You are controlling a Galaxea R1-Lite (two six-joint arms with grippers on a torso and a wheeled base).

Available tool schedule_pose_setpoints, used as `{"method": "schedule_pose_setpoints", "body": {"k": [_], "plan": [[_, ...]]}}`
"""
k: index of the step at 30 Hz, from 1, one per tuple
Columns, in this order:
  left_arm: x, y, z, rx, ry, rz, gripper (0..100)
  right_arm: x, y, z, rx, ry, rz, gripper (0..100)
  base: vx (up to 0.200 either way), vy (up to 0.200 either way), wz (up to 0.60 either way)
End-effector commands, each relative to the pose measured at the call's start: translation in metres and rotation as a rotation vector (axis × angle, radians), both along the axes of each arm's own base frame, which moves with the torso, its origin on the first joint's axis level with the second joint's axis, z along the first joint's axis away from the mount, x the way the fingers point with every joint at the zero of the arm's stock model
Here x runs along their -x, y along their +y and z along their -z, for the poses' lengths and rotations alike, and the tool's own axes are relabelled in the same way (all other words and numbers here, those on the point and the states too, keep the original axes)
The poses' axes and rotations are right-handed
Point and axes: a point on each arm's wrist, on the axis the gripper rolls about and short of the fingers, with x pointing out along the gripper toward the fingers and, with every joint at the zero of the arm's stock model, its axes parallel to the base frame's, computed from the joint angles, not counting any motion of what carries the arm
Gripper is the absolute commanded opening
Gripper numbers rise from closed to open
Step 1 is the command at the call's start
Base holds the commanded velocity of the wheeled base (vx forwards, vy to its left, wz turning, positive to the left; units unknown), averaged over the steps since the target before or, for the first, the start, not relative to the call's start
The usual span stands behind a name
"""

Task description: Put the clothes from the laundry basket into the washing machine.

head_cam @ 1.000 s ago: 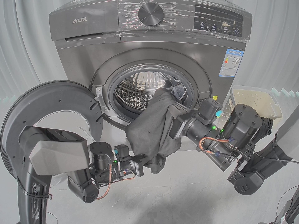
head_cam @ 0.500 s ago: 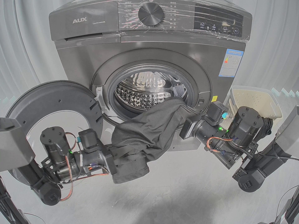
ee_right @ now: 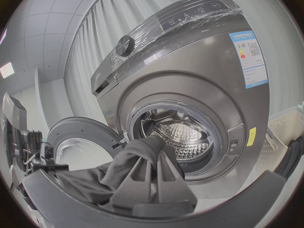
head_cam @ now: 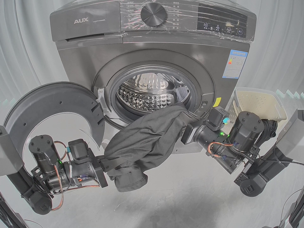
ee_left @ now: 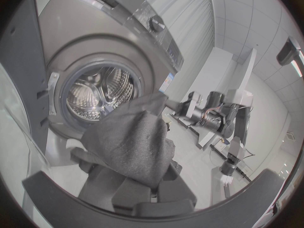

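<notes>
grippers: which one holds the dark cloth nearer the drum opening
The right gripper: it grips the dark grey garment at the lip of the grey washing machine's opening; the left gripper holds the other end lower.

Bright, even, diffuse light comes from ceiling panels (ee_right: 7,69). The plastic film (head_cam: 177,10) on the washing machine (head_cam: 82,57) glares, and the steel drum (head_cam: 148,81) glints. Both wrist views bulge strongly, with black corners.

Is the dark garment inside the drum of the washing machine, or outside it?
Outside. The dark garment hangs stretched between the left hand and the right hand, in front of the open drum.
</notes>
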Motion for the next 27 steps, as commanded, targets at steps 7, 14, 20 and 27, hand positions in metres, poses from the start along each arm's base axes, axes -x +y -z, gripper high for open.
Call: {"method": "schedule_pose_setpoints", "body": {"k": [7, 14, 20, 27], "plan": [[-0.065, -0.024, 0.095, -0.164, 0.120, -0.023, 0, 0.012, 0.009, -0.009, -0.015, -0.024, -0.045, 0, 0.000, 0.000, 0.00], [-0.083, -0.039, 0.094, -0.137, 0.067, -0.044, 0, 0.012, 0.009, -0.009, -0.017, -0.026, -0.046, 0, 0.000, 0.000, 0.00], [-0.083, -0.042, 0.092, -0.134, 0.058, -0.037, 100, 0.012, 0.010, -0.010, -0.017, -0.026, -0.048, 0, 0.000, 0.000, 0.00], [-0.082, -0.045, 0.094, -0.135, 0.060, -0.028, 100, 0.012, 0.010, -0.010, -0.019, -0.028, -0.049, 0, 0.000, 0.000, 0.00]]}}
